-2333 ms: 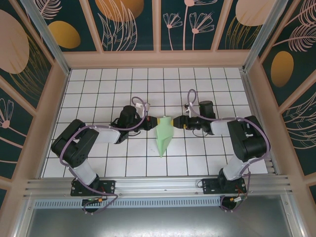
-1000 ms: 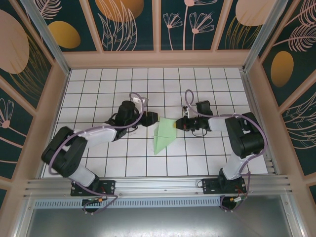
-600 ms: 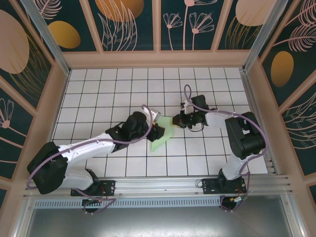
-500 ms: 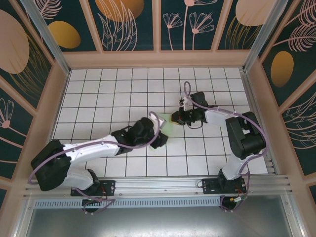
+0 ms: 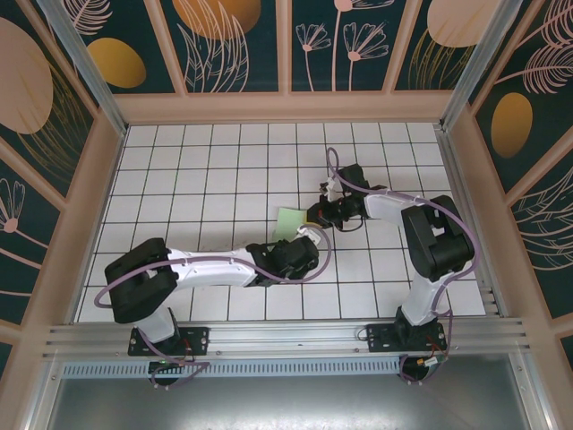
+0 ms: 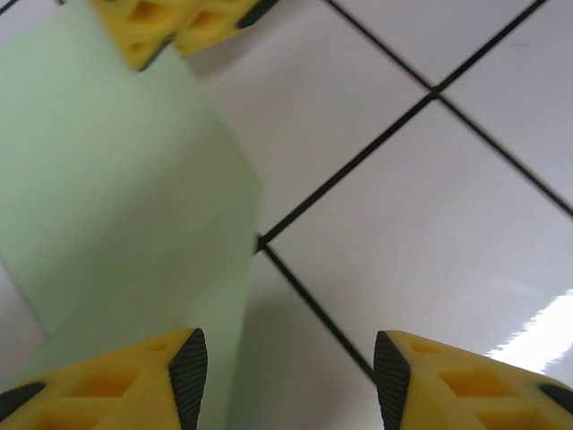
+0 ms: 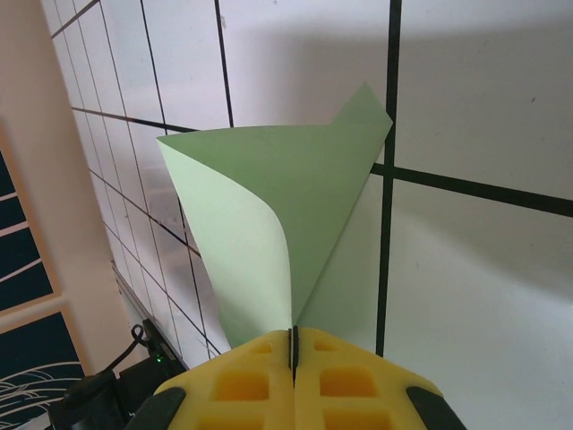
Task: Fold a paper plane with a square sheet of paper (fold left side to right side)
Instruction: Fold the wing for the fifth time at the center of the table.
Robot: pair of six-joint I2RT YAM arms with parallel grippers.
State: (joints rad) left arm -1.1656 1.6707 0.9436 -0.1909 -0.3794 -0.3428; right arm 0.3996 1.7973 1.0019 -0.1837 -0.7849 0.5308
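Top external: against 2.3 s ago, the left arm no longer sits folded at the left. It is stretched rightward along the near tiles, and the left gripper has come round to the near side of the paper plane. The plane lay long, with its point toward the near edge; now a short pale green patch shows, pinched by the right gripper, which has shifted slightly left and far. Left wrist: left gripper has its jaws apart, bare tile between them, nothing clamped. The plane fills the left, its right edge running down just beside the left finger; contact cannot be told. The right gripper's tips are at the top. Right wrist: right gripper is pressed closed on the plane, one layer curling off. Room: bare tiled table runs to the left rail and far rail. The right arm stands near the right rail.
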